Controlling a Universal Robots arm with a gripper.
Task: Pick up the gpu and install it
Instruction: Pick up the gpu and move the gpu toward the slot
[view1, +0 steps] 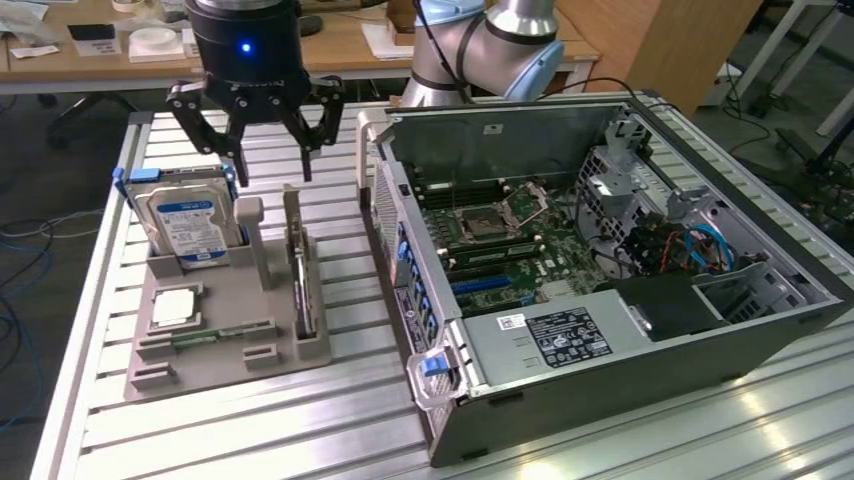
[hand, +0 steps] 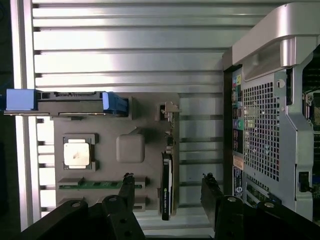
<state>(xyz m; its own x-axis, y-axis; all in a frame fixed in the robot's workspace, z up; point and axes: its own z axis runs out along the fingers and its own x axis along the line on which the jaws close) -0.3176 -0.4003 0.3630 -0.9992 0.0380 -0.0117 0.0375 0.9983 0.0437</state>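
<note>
Black claw (hand: 168, 176) fingers frame the wrist view, spread only partway with nothing between them but air. Directly under that gap stands the gpu (hand: 166, 185), a thin dark rectangular card with a grey metal end. It is set on its long edge in a slot of the grey-brown moulded holder (hand: 131, 148).

In the exterior view the claw (view1: 274, 176) hangs above the holder's (view1: 214, 355) far end, clear of everything. The gpu (view1: 306, 290) sits at about six o'clock from the fingertips, a little toward five. A silver hard drive with a blue-white label (view1: 187, 222) stands at ten o'clock from the card. The open grey computer tower (view1: 534, 125) lies at three o'clock.

The card looks light and stiff, but it is probably delicate. Its flat faces likely carry components, and the edge seated in the slot should not be scraped. The sensible hold is a pinch across the two faces near the upper edge, around mid-length, with the card kept upright so it does not twist in the slot.
</note>
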